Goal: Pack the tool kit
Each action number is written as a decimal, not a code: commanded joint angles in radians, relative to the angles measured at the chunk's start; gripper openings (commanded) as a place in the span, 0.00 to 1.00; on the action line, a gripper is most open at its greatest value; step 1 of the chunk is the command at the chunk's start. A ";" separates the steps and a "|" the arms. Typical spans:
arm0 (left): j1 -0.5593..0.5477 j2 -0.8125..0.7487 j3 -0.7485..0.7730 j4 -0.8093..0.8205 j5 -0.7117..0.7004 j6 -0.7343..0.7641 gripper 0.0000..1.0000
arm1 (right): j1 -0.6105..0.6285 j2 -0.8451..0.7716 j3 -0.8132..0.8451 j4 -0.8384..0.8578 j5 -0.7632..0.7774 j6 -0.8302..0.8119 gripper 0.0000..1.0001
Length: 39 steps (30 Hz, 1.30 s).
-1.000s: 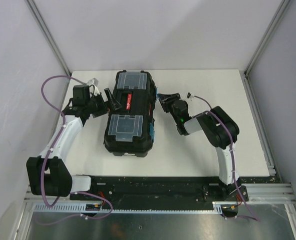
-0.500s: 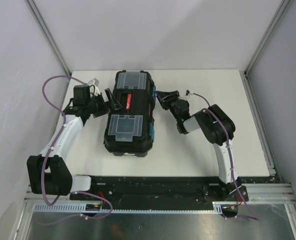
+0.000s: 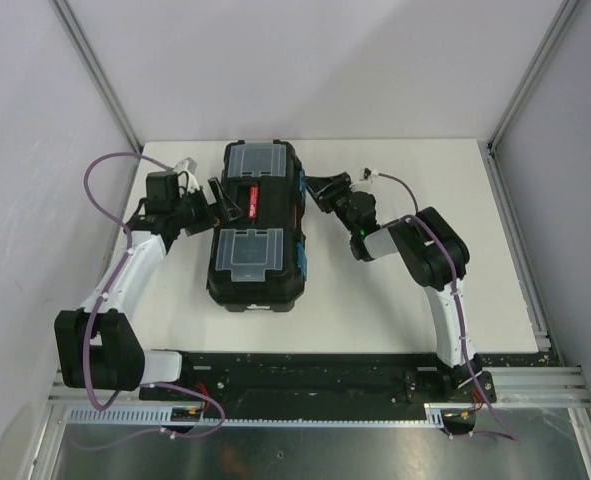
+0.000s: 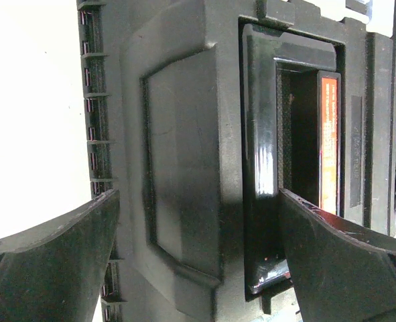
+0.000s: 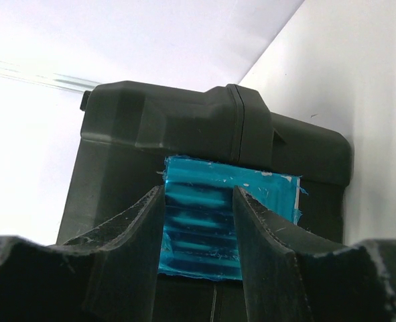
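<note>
The tool kit (image 3: 255,225) is a black box lying shut on the white table, with two clear lid compartments and a red-marked handle (image 3: 256,199). My left gripper (image 3: 221,200) stands wide open at the box's left side, level with the handle. In the left wrist view its fingers (image 4: 199,201) straddle the lid edge, with the glossy handle (image 4: 261,168) and red label (image 4: 329,141) just ahead. My right gripper (image 3: 316,190) is at the box's right side. Its jaws (image 5: 199,191) stand partly apart right in front of a blue latch (image 5: 198,228).
A small white connector (image 3: 186,163) sits on top of the left wrist. A thin cable (image 3: 380,178) loops off the right wrist. Grey walls close in the table on the left, back and right.
The right gripper has moved up and left against the box's right side and its jaws have widened a little. The box's far end has shifted slightly left. The left arm has stayed put.
</note>
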State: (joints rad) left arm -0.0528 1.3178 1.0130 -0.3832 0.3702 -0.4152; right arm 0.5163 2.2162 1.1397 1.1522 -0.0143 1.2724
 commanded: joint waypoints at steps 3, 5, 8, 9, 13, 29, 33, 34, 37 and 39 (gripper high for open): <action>0.001 0.025 -0.026 -0.042 -0.026 0.062 0.99 | 0.030 -0.009 0.029 -0.174 -0.107 -0.095 0.48; 0.002 0.026 -0.026 -0.042 -0.032 0.064 1.00 | 0.024 -0.011 0.029 -0.197 -0.104 -0.112 0.50; 0.002 0.028 -0.025 -0.043 -0.036 0.067 0.99 | 0.016 -0.016 0.031 -0.213 -0.108 -0.141 0.55; 0.002 0.030 -0.026 -0.042 -0.037 0.069 0.99 | 0.011 -0.016 0.032 -0.213 -0.116 -0.151 0.56; 0.002 0.035 -0.024 -0.042 -0.042 0.073 0.99 | -0.012 -0.030 0.034 -0.212 -0.169 -0.203 0.58; 0.001 0.038 -0.011 -0.053 -0.066 0.085 0.99 | -0.058 -0.128 0.035 -0.295 -0.192 -0.287 0.75; 0.002 0.037 -0.010 -0.055 -0.068 0.090 0.99 | -0.064 -0.145 0.035 -0.310 -0.191 -0.298 0.75; 0.001 0.036 -0.011 -0.056 -0.069 0.090 0.99 | -0.068 -0.149 0.035 -0.311 -0.189 -0.300 0.75; 0.002 0.033 -0.010 -0.059 -0.075 0.093 0.99 | -0.080 -0.166 0.035 -0.314 -0.186 -0.308 0.74; 0.001 0.031 -0.008 -0.061 -0.079 0.096 0.99 | -0.087 -0.175 0.035 -0.321 -0.179 -0.306 0.72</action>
State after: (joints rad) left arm -0.0521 1.3235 1.0134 -0.3702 0.3706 -0.3904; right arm 0.4465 2.1082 1.1709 0.8478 -0.1932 1.0004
